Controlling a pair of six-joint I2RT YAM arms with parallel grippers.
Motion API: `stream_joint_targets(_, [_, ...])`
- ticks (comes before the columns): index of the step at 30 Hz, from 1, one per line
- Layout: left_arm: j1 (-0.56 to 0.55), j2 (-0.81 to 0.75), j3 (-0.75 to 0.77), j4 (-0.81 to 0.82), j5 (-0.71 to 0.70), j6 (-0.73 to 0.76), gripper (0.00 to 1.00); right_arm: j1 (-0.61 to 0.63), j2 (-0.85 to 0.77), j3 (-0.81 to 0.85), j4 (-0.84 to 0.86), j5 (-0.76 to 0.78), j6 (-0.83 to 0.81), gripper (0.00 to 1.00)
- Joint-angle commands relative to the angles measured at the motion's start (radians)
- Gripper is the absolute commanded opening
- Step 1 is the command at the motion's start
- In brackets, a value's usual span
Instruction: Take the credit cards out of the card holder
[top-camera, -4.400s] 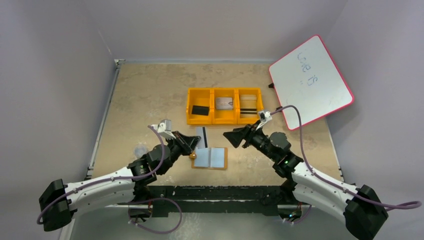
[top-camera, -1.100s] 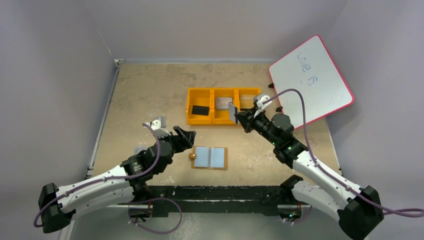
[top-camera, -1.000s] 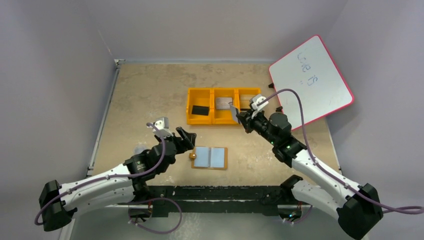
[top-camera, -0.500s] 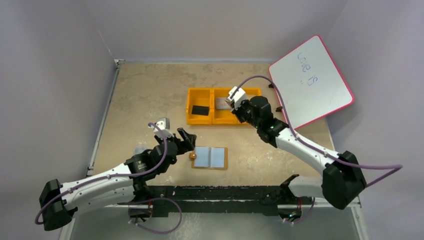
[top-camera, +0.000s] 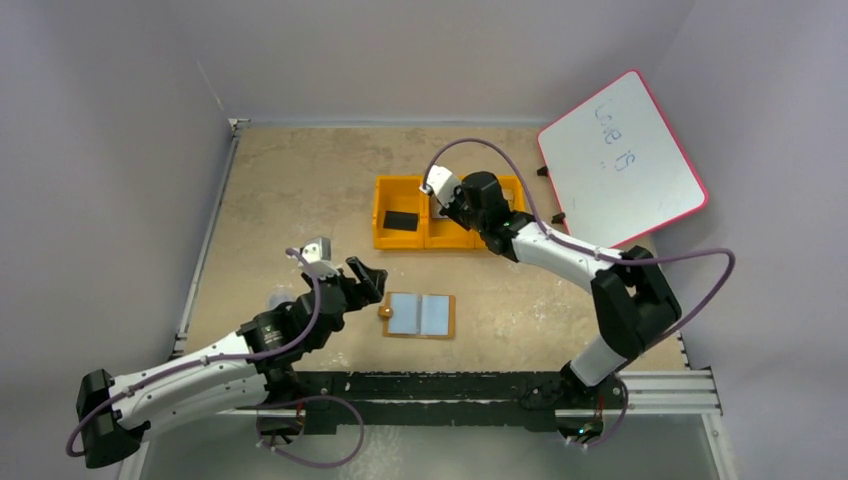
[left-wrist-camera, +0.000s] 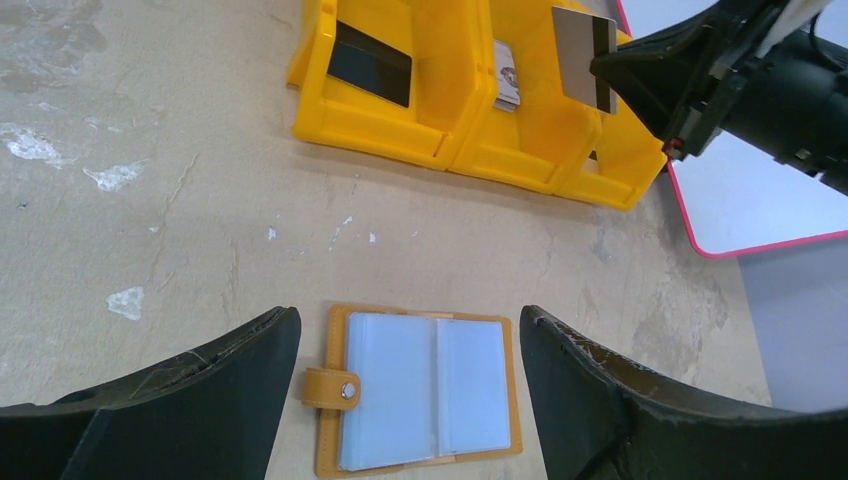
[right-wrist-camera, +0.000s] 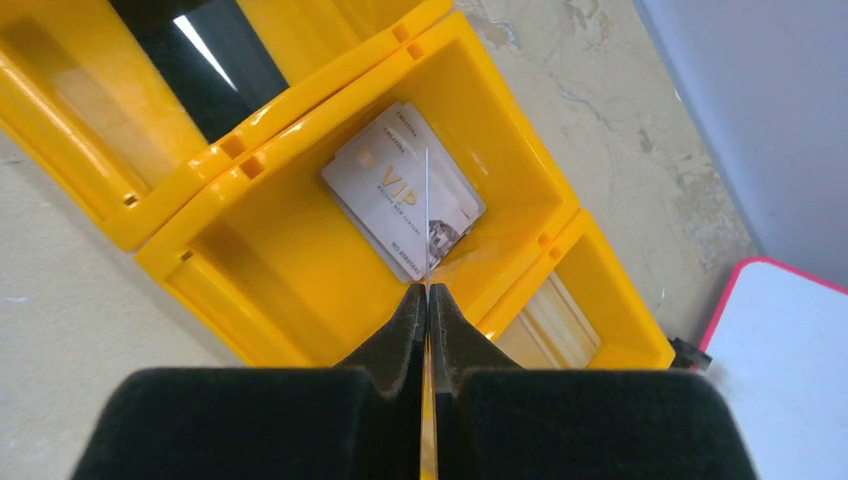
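Note:
The card holder (top-camera: 420, 315) lies open on the table, tan with pale blue pockets (left-wrist-camera: 425, 392) and a stud strap (left-wrist-camera: 334, 388) on its left. My left gripper (top-camera: 365, 278) hovers open just left of it; in the left wrist view the holder lies between and below its fingertips (left-wrist-camera: 408, 315). My right gripper (top-camera: 450, 207) is shut on one of the credit cards (left-wrist-camera: 583, 55), pale with a black stripe, held upright over the orange tray's middle compartment. That card shows edge-on (right-wrist-camera: 427, 215) in the right wrist view, above a VIP card (right-wrist-camera: 400, 190) lying in the compartment.
The orange three-compartment tray (top-camera: 425, 242) holds a black block (top-camera: 401, 220) in its left compartment and pale cards (right-wrist-camera: 550, 330) in its middle one. A pink-edged whiteboard (top-camera: 620, 165) leans at the back right.
The right arm has taken its card and moved away from me, to over the middle compartment. The left gripper has hardly moved and is now open.

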Motion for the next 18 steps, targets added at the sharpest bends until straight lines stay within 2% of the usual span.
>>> stream_joint_targets(1, [-0.001, -0.028, 0.014, -0.026, -0.009, -0.005, 0.80, 0.005, 0.061, 0.084, 0.018, 0.074, -0.099, 0.00])
stream_joint_targets(9, [-0.001, -0.102, 0.015, -0.078, -0.003, 0.019, 0.80, 0.006, 0.182, 0.168, 0.007, 0.114, -0.195, 0.00])
stream_joint_targets(18, [-0.001, -0.181, 0.008, -0.119, -0.027, 0.024, 0.80, 0.007, 0.304, 0.277, -0.035, 0.123, -0.233, 0.02])
